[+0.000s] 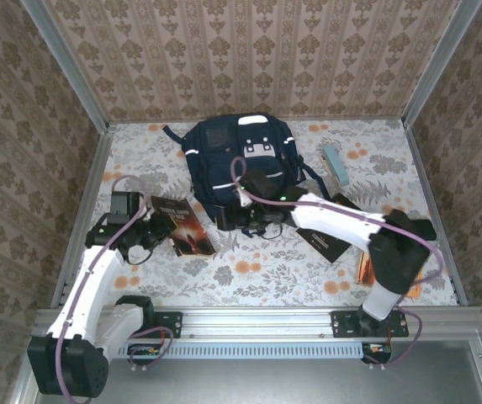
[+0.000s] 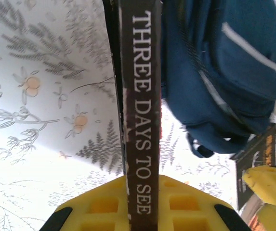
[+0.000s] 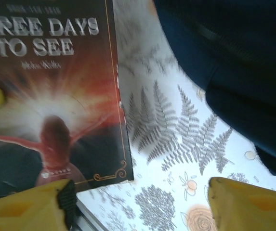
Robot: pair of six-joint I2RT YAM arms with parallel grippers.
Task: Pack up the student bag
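Note:
The student bag (image 1: 239,160), dark navy with a white stripe, lies at the back middle of the table; its blue fabric also fills the upper right of the left wrist view (image 2: 224,72) and the right wrist view (image 3: 234,62). My left gripper (image 2: 140,204) is shut on the spine of a dark book titled "Three Days to See" (image 2: 140,110), held on edge left of the bag (image 1: 186,225). My right gripper (image 3: 138,207) is open over bare tablecloth at the bag's near edge (image 1: 239,219), beside the book's cover (image 3: 51,96), with nothing between its fingers.
A second black book (image 1: 329,231) lies under the right arm. A pale blue flat box (image 1: 336,162) sits right of the bag. An orange item (image 1: 364,268) lies near the right arm's base. Patterned walls enclose three sides.

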